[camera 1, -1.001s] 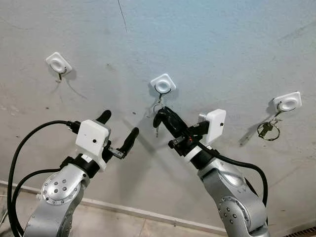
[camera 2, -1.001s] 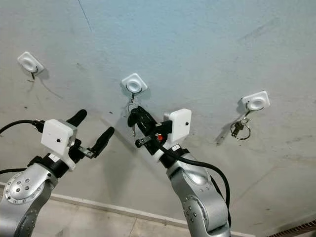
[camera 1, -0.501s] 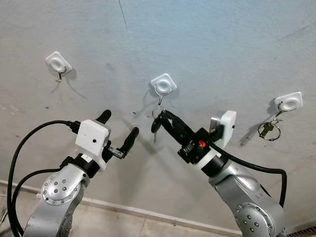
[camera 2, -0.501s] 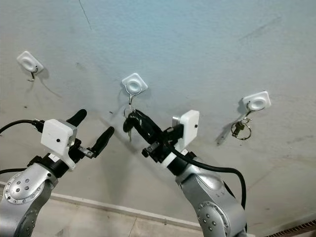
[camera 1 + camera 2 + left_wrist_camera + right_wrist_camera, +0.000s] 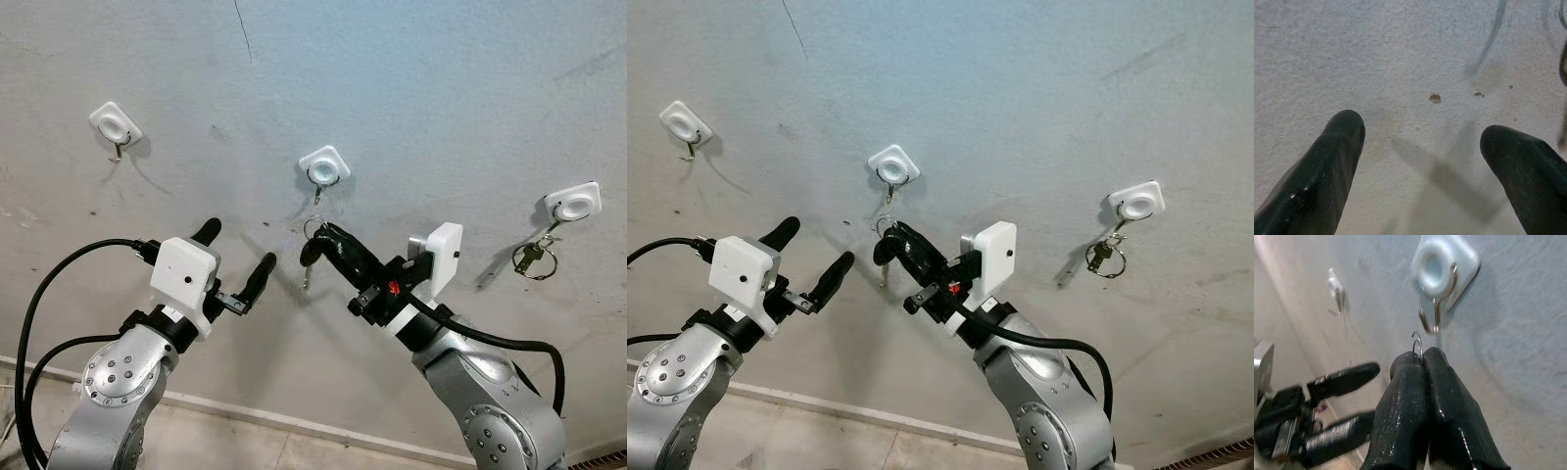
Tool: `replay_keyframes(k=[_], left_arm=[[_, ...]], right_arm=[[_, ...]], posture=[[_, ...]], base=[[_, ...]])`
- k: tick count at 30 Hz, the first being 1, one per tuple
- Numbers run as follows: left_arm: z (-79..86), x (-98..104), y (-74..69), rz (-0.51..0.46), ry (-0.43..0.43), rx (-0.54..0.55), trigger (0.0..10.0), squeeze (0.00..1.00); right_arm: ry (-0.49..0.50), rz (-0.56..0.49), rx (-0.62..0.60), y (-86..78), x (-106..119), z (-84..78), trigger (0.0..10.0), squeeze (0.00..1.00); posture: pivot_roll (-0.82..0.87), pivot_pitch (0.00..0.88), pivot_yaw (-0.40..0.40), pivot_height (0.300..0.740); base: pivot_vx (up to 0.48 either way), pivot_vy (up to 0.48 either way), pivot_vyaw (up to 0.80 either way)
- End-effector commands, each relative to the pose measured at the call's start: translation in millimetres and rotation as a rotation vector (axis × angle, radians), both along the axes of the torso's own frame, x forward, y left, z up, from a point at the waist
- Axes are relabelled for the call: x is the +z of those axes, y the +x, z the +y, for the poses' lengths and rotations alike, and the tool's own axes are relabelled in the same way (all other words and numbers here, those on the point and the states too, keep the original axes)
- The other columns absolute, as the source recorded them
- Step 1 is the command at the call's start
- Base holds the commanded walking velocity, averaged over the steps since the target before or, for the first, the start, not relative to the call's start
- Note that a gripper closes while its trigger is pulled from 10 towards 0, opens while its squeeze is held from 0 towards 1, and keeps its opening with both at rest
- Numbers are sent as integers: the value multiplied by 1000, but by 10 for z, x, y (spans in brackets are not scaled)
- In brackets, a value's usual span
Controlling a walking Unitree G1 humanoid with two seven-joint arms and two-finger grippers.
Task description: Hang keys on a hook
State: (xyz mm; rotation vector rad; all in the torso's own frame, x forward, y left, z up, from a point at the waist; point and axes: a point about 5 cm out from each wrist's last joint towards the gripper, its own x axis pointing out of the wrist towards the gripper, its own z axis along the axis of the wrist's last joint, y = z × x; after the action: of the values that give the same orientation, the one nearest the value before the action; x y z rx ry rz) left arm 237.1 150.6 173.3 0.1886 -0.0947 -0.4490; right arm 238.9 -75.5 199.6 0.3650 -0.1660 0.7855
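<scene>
The right tool [image 5: 318, 238] is clenched on the keys [image 5: 310, 257], pinching the thin wire ring [image 5: 1417, 343] between its two black fingers while a dark key head and a slim blade dangle below the fingertips. The bunch sits just beneath the middle hook [image 5: 323, 168], a white square pad on the grey wall [image 5: 411, 88] with a small metal hook curling down from it; in the right wrist view the top of the ring is close under the hook's tip but apart from it, so the keys are not yet hung. The left tool [image 5: 235, 257] is raised toward the wall, lower and to the left of the keys, its fingers spread apart and grasping nothing, with bare wall showing between them. A further white hook [image 5: 116, 124] is fixed up to the left, and a third hook [image 5: 571, 204] to the right already carries another set of keys [image 5: 534, 258] on a ring.
</scene>
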Motion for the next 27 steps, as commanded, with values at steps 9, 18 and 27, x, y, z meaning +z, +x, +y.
replay_keyframes(k=[9,18,27], left_arm=[[-40,19,-16,-3,0,-21,10000,0],[-41,19,-18,-2,0,-24,10000,0],[-42,21,-15,-3,1,-25,10000,0]], right_arm=[[48,-68,-55,84,183,-19,10000,0],[43,-49,-63,101,145,12,10000,0],[16,-25,-95,160,92,68,10000,0]], posture=[[252,66,-69,740],[255,65,-71,740],[256,66,-72,740]], base=[[0,0,0],[0,0,0],[0,0,0]])
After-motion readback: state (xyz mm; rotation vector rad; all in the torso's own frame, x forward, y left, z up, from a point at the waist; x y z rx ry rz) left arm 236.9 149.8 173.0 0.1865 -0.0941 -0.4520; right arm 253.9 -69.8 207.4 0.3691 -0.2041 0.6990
